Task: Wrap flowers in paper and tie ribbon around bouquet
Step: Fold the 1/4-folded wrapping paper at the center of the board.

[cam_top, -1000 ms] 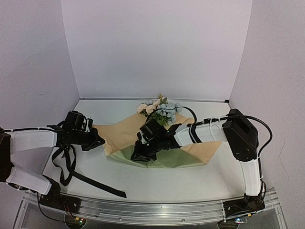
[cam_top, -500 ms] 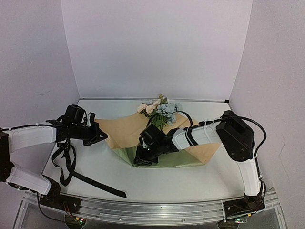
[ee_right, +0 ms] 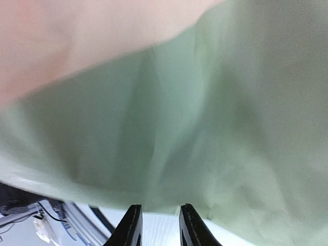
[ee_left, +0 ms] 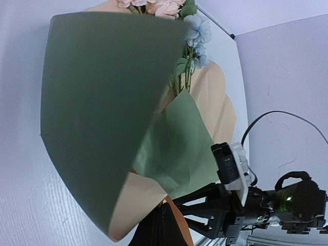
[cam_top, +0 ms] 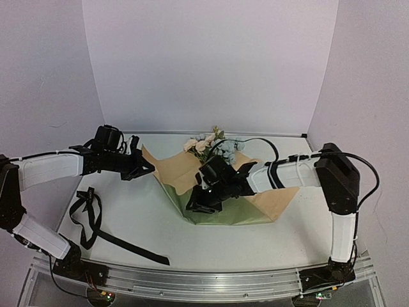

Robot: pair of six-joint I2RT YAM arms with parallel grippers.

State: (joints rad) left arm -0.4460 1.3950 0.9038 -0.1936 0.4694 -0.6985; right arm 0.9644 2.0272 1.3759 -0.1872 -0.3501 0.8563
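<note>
ribbon (cam_top: pixel 89 214), black, loose on the table (cam_top: pixel 128 230) at far left, touched by neither arm. next to the right, left gripper (cam_top: pixel 144 169) clamped tight on the left corner of the paper (cam_top: pixel 176 174), flap lifted off the table, tan side up in the overhead view, olive side filling the left wrist view. flowers (cam_top: pixel 211 142) at centre back, blooms past the paper's far edge, stems running down between the folds. right gripper (cam_top: pixel 197 206) low over the olive near edge, fingers (ee_right: pixel 134 225) parted by a narrow gap, nothing seen between them.

judged best for this fold: carry the pinched corner across the stems in a low arc, keep the sheet taut, pin the paper near the stems against sliding, spare the blooms.

compared with a second ago: corner now higher and further right, left edge of the sheet drawn in, right gripper shifted right, ribbon unmoved.
</note>
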